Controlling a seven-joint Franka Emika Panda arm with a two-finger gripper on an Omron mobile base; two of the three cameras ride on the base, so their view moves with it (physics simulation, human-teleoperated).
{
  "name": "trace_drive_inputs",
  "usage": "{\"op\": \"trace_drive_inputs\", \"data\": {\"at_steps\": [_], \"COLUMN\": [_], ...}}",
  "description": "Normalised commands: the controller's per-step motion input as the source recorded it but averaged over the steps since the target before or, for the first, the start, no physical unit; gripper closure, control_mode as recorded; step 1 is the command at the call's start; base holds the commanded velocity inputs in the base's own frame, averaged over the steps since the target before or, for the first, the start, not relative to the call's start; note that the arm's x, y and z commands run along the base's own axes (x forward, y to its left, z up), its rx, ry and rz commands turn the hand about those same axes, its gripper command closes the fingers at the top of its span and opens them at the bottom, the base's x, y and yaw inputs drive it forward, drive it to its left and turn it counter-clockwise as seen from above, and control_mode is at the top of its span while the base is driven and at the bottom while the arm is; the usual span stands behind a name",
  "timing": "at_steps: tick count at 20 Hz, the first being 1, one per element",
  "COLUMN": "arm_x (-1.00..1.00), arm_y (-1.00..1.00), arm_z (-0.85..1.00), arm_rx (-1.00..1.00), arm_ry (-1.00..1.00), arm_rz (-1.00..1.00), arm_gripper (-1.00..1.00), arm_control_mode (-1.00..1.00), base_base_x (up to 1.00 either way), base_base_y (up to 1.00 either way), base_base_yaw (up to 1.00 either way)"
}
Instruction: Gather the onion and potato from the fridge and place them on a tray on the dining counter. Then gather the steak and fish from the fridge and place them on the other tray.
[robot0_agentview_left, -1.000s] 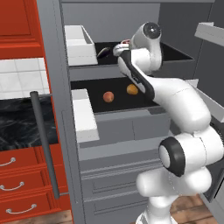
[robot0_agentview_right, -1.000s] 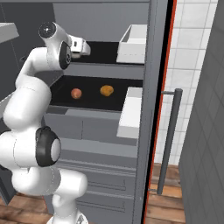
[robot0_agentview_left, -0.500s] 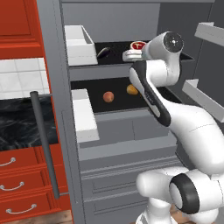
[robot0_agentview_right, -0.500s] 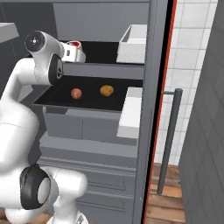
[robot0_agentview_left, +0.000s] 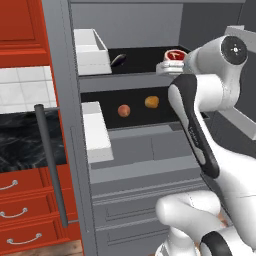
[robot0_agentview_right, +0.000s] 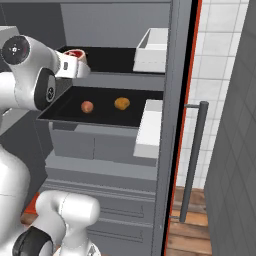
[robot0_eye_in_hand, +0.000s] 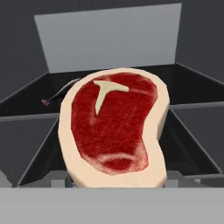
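The steak (robot0_eye_in_hand: 116, 127) is the step in hand: it is being lifted out of the fridge (robot0_agentview_left: 135, 165). The gripper (robot0_agentview_left: 167, 62) looks part closed on the steak, though the fingertips are hidden beneath the meat, so the grip is a judgement. In the left base view the steak sits at about 1 o'clock, at the front of the top shelf. The onion (robot0_agentview_left: 124, 110) and potato (robot0_agentview_left: 152, 102) lie on the shelf below, near the middle, apart from each other. A dark fish (robot0_agentview_left: 118, 60) lies at 11 o'clock on the top shelf. Next the arm needs to draw back clear of the shelves. The steak is kidney-shaped, deep red, with a pale fat rim and a T-bone mark.
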Motion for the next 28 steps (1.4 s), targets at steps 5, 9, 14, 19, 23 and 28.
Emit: {"op": "trace_drive_inputs", "data": {"at_steps": [5, 9, 14, 19, 23, 28], "arm_x": [-1.00, -1.00, -0.98, -0.79, -0.62, -0.48], "arm_y": [-0.17, -0.17, -0.08, -0.01, 0.00, 0.00], "arm_z": [0.00, 0.00, 0.00, 0.00, 0.00, 0.00], "arm_rx": [0.00, 0.01, 0.00, 0.00, 0.00, 0.00], "arm_ry": [-0.02, -0.02, 0.00, 0.00, 0.00, 0.01], "arm_rz": [0.00, 0.00, 0.00, 0.00, 0.00, 0.00], "arm_gripper": [1.00, 1.00, 1.00, 1.00, 1.00, 1.00], "arm_control_mode": [-1.00, -1.00, -1.00, -1.00, -1.00, -1.00], "base_base_x": [0.00, 0.00, 0.00, 0.00, 0.00, 0.00], "base_base_y": [0.00, 0.00, 0.00, 0.00, 0.00, 0.00], "base_base_yaw": [0.00, 0.00, 0.00, 0.00, 0.00, 0.00]}}
